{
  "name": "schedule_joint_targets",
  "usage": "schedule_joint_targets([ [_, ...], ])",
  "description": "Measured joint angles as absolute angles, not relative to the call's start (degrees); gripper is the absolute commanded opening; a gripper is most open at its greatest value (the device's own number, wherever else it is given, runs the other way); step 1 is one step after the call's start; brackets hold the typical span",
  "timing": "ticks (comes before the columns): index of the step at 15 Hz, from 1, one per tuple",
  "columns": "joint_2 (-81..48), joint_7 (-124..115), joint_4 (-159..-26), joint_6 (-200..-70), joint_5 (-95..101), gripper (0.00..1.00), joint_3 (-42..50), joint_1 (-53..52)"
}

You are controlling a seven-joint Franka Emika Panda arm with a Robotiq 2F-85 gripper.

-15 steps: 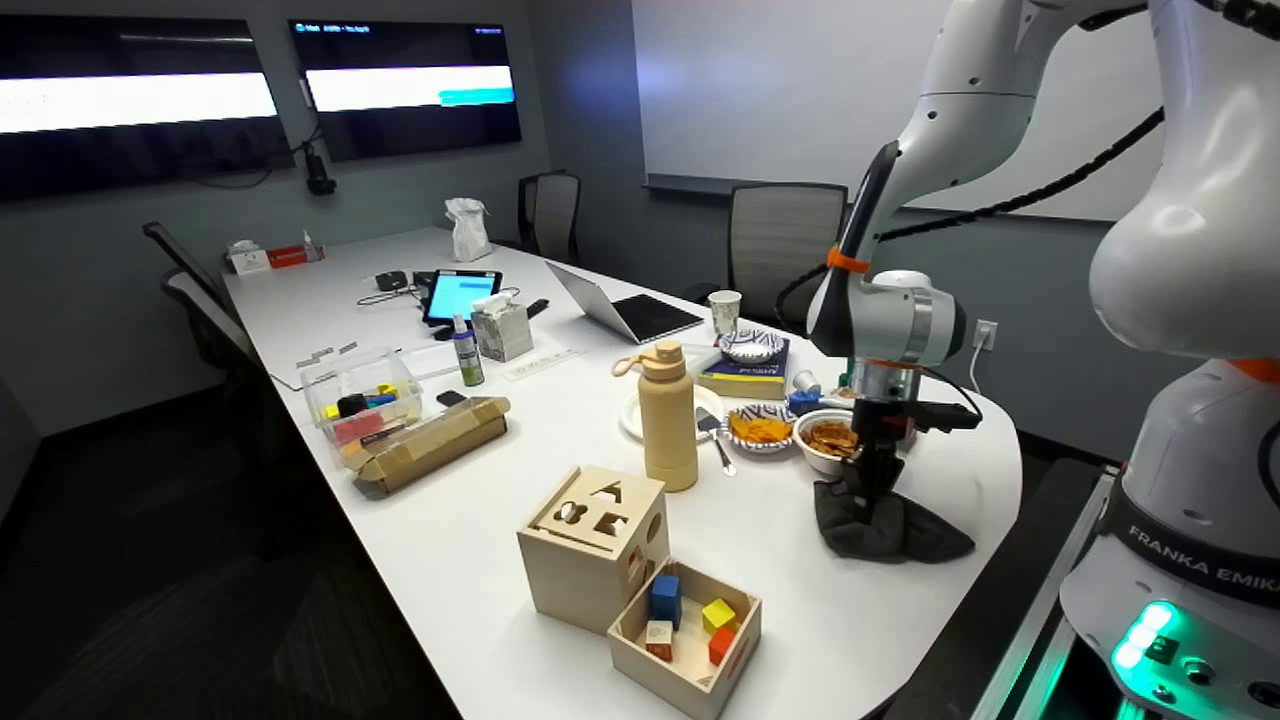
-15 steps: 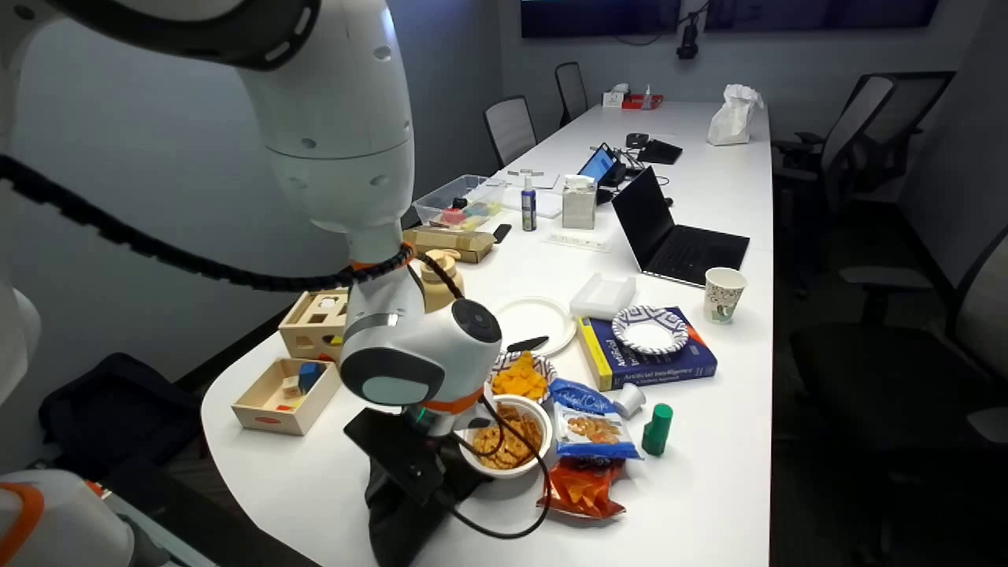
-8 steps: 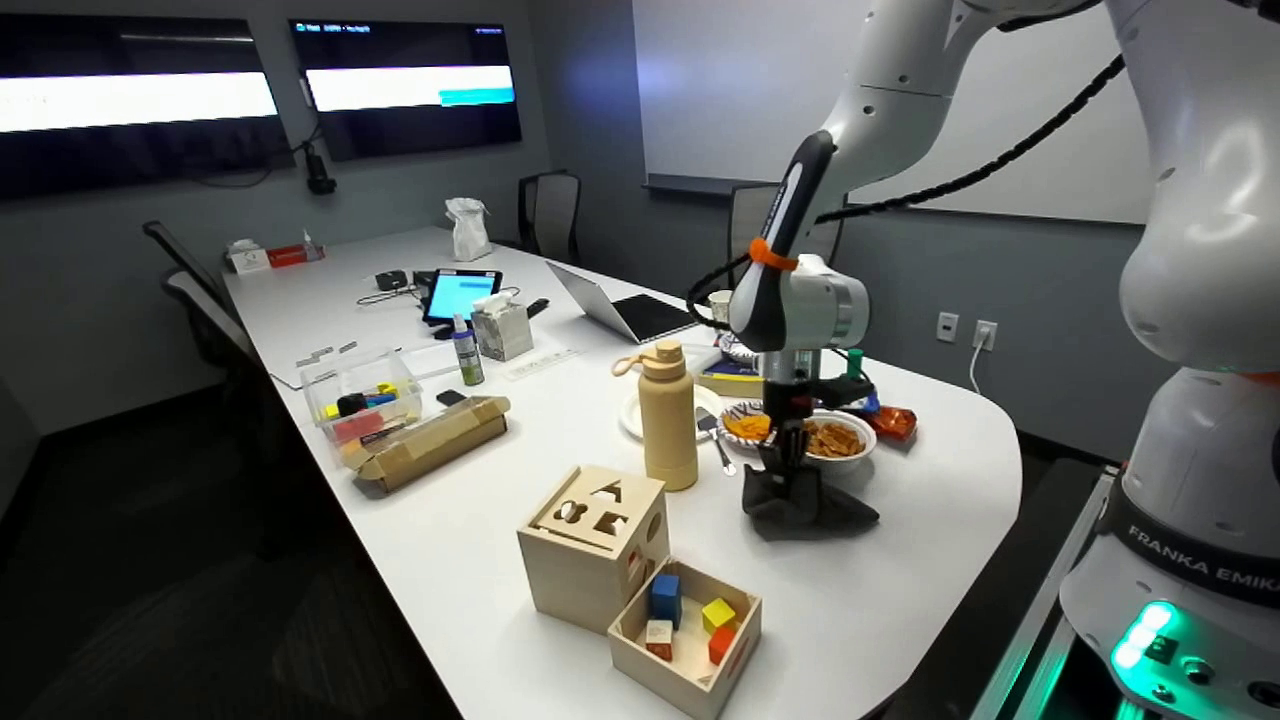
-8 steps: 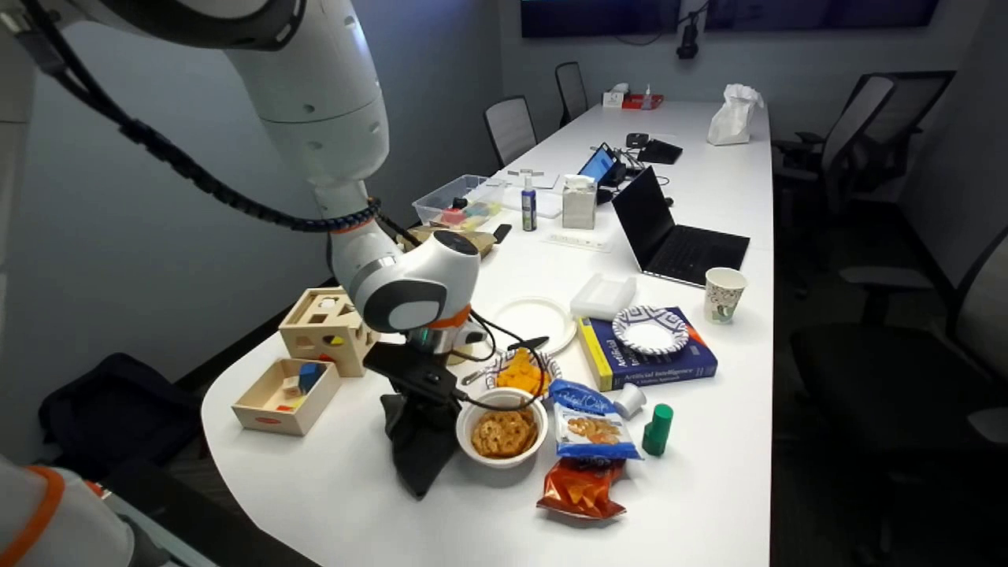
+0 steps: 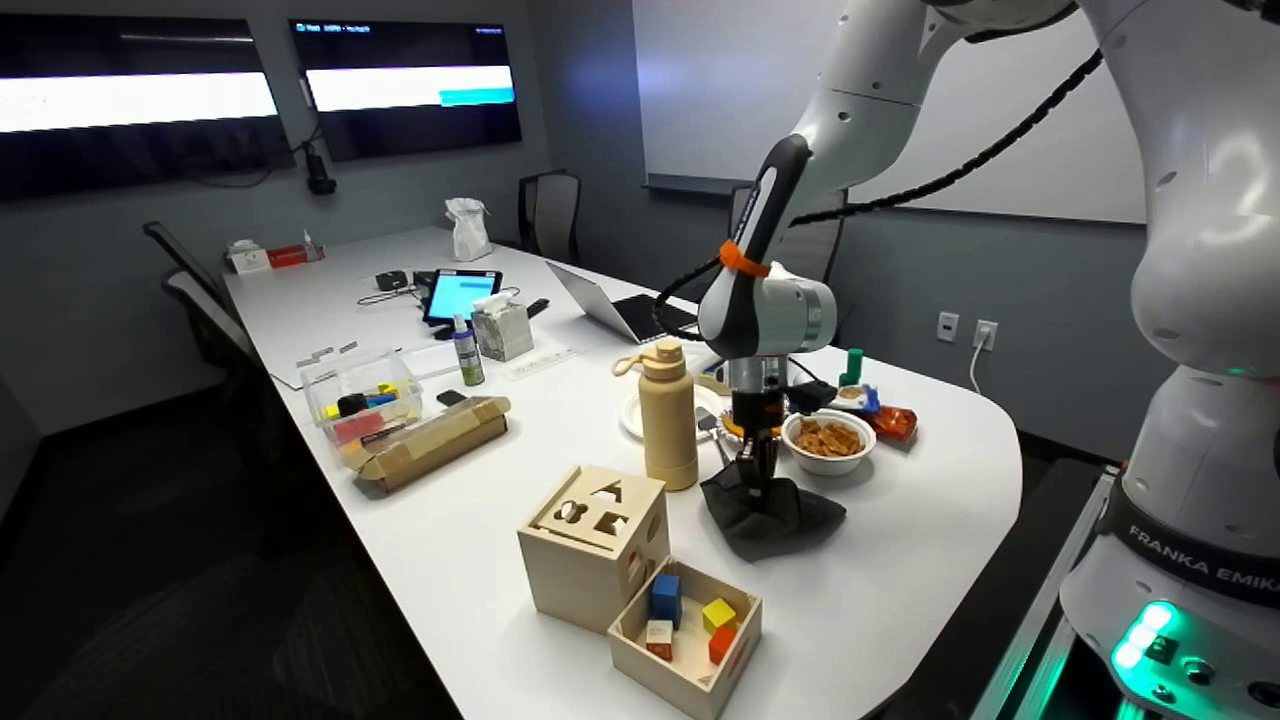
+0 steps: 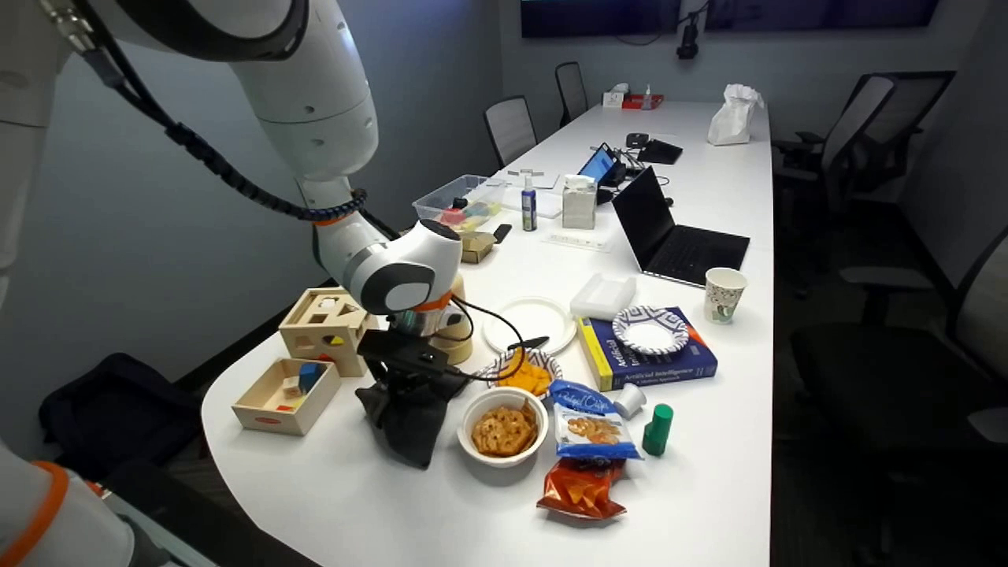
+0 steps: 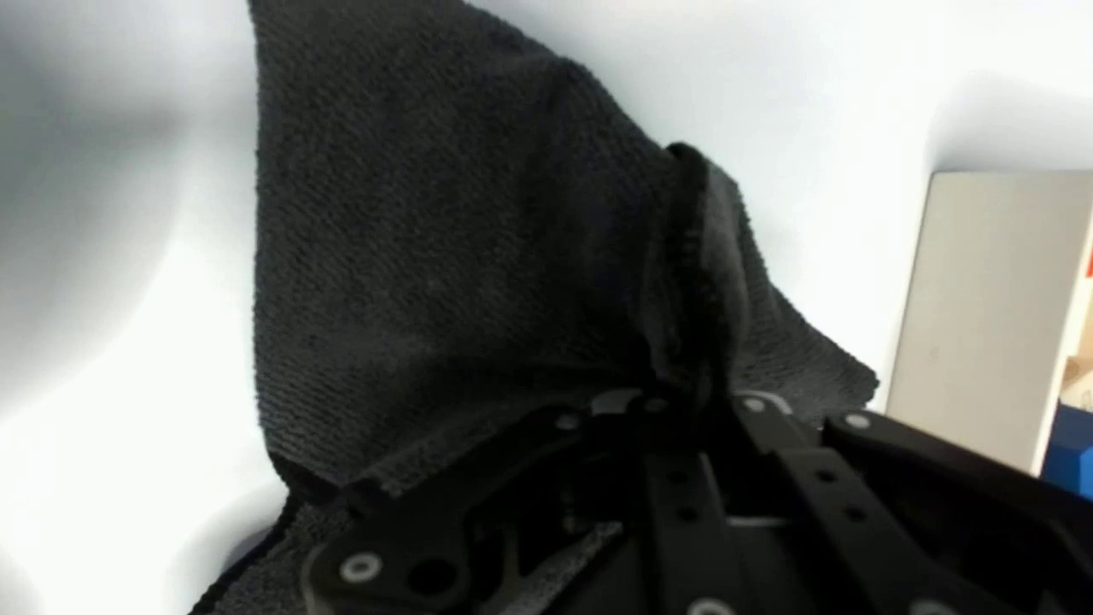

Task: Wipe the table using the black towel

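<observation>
The tool point(image 7: 697, 406) is clamped on a bunched fold of the black towel point(image 7: 427, 256), the rest of which lies rumpled on the white worktop point(image 5: 810, 625), between the shallow wooden box point(image 5: 655, 675) and the white bowl point(image 5: 826, 466) of brown crisps point(image 5: 828, 438), with the tan water bottle point(image 5: 668, 415) standing upright nearby.

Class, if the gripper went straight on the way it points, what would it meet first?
Pointing down, the gripper would probably first press into folds of the black towel it holds, then the white table beneath; any gap is hidden.
</observation>
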State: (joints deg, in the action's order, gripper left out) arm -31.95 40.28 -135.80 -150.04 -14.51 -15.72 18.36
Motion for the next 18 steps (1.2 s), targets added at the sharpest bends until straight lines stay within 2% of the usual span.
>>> schedule_joint_targets([
  [7,-34.5,54.3,-139.8,-148.0,-20.3,0.02,-20.1,23.2],
  [11,-33.8,54.7,-144.9,-148.8,-24.4,0.02,-18.3,24.5],
  [18,-29.1,52.8,-154.7,-157.5,-31.5,0.02,-14.3,28.5],
])
